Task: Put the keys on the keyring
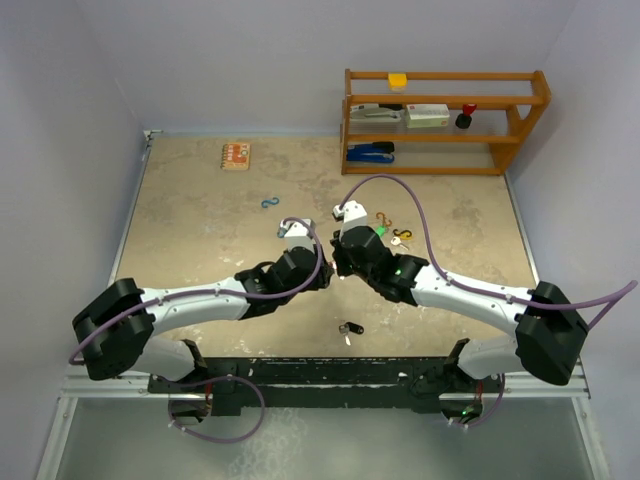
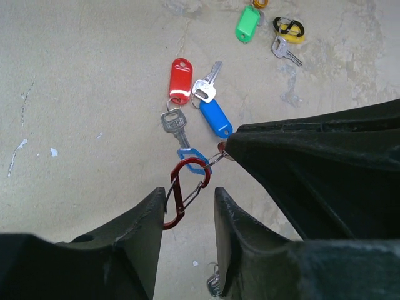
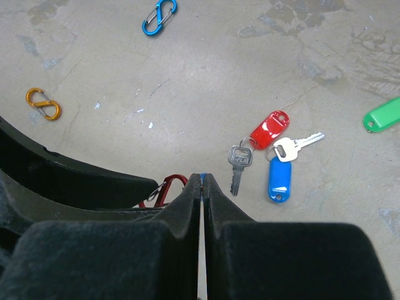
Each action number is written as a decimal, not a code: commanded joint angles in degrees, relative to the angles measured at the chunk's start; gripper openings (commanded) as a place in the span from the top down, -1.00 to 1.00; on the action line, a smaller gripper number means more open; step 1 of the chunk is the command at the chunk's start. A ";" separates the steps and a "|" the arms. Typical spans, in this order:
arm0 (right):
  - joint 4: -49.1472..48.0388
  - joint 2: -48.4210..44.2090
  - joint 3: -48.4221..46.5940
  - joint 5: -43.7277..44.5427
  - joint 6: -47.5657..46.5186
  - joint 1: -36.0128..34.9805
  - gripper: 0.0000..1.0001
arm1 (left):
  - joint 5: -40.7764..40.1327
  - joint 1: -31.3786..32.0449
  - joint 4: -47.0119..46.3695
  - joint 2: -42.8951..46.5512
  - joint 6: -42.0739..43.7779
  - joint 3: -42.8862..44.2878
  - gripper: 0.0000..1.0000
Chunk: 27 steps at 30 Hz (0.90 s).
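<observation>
Two grippers meet at a red clip [image 2: 178,200].
The left gripper [image 2: 189,194] has jaws spread either side of it; the right gripper [image 3: 201,178] pinches a blue tag [image 2: 192,155], mostly hidden.

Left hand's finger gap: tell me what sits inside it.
The red clip sits inside the open left hand, a blue tag at its top loop. Lower down, the hand hides all but a metal sliver.

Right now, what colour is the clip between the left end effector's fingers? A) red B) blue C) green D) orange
A: the left wrist view shows a red clip inside the left end effector; the blue clip and orange clip lie elsewhere.
</observation>
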State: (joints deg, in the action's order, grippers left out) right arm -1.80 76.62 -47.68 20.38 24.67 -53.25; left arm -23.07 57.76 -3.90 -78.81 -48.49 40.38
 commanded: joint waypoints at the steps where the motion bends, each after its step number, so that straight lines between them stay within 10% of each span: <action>1: 0.47 -1.17 -2.63 3.40 -1.07 -0.18 1.00 | 0.13 -0.03 -2.46 2.85 -0.19 -0.45 0.23; 7: 0.73 -1.34 -2.77 4.04 -1.42 -0.14 1.00 | -0.87 -0.03 -2.97 5.08 -0.16 -1.68 -0.09; 27: 1.53 -1.88 -3.04 4.99 -1.46 -0.11 1.00 | -6.34 -0.10 -6.18 7.42 -2.00 -5.46 -0.13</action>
State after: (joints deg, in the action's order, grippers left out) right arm -1.19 76.49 -48.27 21.54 24.25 -53.65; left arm -24.69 57.84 -10.07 -72.73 -49.10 35.86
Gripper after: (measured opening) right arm 0.008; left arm 0.564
